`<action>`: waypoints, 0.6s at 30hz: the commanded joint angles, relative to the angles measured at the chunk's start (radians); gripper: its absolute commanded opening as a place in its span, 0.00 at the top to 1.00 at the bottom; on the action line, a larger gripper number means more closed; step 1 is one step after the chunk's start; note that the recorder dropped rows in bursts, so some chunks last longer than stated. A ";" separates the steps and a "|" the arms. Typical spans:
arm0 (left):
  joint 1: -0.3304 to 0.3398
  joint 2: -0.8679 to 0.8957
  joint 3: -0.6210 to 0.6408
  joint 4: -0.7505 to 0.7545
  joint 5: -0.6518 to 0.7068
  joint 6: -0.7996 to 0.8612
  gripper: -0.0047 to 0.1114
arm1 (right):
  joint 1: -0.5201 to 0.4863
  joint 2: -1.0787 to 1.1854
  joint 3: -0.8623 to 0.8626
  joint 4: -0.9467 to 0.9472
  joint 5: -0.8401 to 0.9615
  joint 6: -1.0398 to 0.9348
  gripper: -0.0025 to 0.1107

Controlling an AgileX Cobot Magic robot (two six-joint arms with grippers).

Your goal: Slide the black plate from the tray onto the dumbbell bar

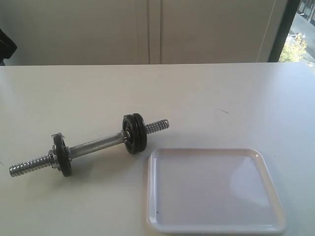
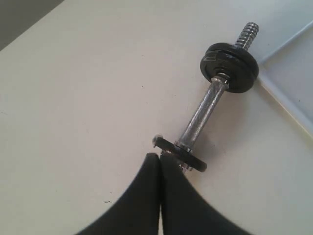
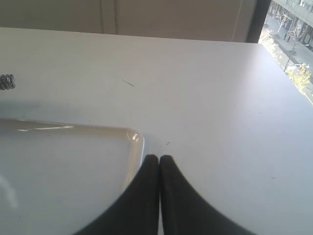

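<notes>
The wrist views show both grippers shut and holding nothing.

Left gripper (image 2: 160, 157): its two dark fingers (image 2: 139, 196) meet along their full visible length. The dumbbell bar (image 2: 200, 115) lies on the table directly ahead of the tips and runs away from them. A single disc (image 2: 180, 155) sits on the bar's near end, just beyond the tips; contact with the fingers cannot be determined. The black plate (image 2: 247, 73) sits at the bar's far end, well apart from this gripper. It is threaded on the bar and pressed against a second disc (image 1: 128, 129), with the spiral end projecting past it.

Right gripper (image 3: 159, 159): its fingers (image 3: 176, 200) are likewise pressed together. The tips sit above one rounded corner of the tray (image 3: 132, 139), which spreads away beneath one finger. Bare table lies under the other.

In the exterior view the black plate (image 1: 140, 133) stands upright on the bar (image 1: 96, 145), just beside the tray's (image 1: 152, 196) nearest corner and off the tray.
</notes>
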State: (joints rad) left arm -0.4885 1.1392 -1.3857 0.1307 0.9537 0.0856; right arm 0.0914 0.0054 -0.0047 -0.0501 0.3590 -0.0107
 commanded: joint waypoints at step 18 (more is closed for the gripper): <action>-0.001 -0.010 0.006 -0.001 0.005 -0.005 0.96 | -0.004 -0.005 0.005 -0.002 -0.018 0.011 0.98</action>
State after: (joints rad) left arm -0.4885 1.1392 -1.3857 0.1307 0.9537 0.0856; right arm 0.0914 0.0054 -0.0047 -0.0501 0.3568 0.0000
